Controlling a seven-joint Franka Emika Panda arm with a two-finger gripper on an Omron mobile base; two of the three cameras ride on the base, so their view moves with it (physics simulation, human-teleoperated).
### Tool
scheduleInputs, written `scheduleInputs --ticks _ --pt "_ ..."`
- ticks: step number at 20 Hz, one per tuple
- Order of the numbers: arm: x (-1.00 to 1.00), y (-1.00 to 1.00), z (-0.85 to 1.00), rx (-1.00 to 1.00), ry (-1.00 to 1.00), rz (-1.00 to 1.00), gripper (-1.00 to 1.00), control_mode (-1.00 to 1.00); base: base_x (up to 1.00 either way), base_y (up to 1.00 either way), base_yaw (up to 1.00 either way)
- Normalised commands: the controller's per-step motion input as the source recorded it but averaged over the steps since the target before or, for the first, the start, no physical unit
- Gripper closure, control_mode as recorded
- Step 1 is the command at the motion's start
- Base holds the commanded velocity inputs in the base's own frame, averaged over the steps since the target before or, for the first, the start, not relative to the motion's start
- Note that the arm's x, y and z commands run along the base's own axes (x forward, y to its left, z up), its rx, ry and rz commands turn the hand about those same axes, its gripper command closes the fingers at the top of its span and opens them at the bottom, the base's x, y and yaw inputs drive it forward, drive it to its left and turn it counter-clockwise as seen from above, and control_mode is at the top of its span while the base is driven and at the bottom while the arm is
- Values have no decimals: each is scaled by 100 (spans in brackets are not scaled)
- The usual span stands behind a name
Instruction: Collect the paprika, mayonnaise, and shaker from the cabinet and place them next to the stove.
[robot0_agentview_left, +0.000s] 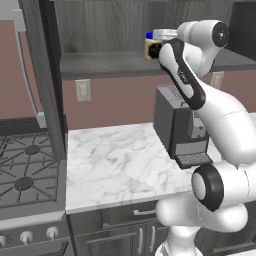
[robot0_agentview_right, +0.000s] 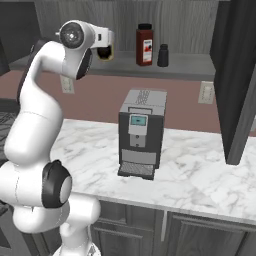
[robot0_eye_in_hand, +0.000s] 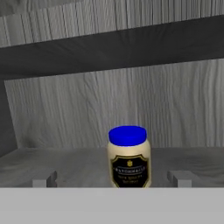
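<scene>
The mayonnaise (robot0_eye_in_hand: 128, 158), a cream jar with a blue lid and dark label, stands upright on the cabinet's grey shelf (robot0_eye_in_hand: 65, 164). It is straight ahead of my open gripper (robot0_eye_in_hand: 113, 180), whose fingertips (robot0_eye_in_hand: 183, 178) stand wide apart on either side and a little short of it. From the left base the jar (robot0_agentview_left: 149, 50) peeks out beside my raised hand. Further right on the shelf (robot0_agentview_right: 200, 66) stand the tall red-brown paprika (robot0_agentview_right: 144, 45) and the small black shaker (robot0_agentview_right: 163, 55). The stove (robot0_agentview_left: 25, 175) sits low at the left, beside the counter's end.
A grey boxy coffee machine (robot0_agentview_right: 141, 131) stands on the marble counter (robot0_agentview_left: 115, 160) under the shelf. Open dark cabinet doors hang at the left (robot0_agentview_left: 45, 80) and right (robot0_agentview_right: 240, 85). Wall outlets (robot0_agentview_left: 83, 90) sit below the shelf.
</scene>
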Motion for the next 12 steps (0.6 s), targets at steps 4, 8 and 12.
scheduleInputs --ticks 4,8,12 --pt "16 -4 0 0 0 0 -100 -100 0 0 0" --pt "24 -1 0 0 0 0 -100 -100 0 0 0" --pt "35 0 0 -2 1 0 -100 -100 0 0 0"
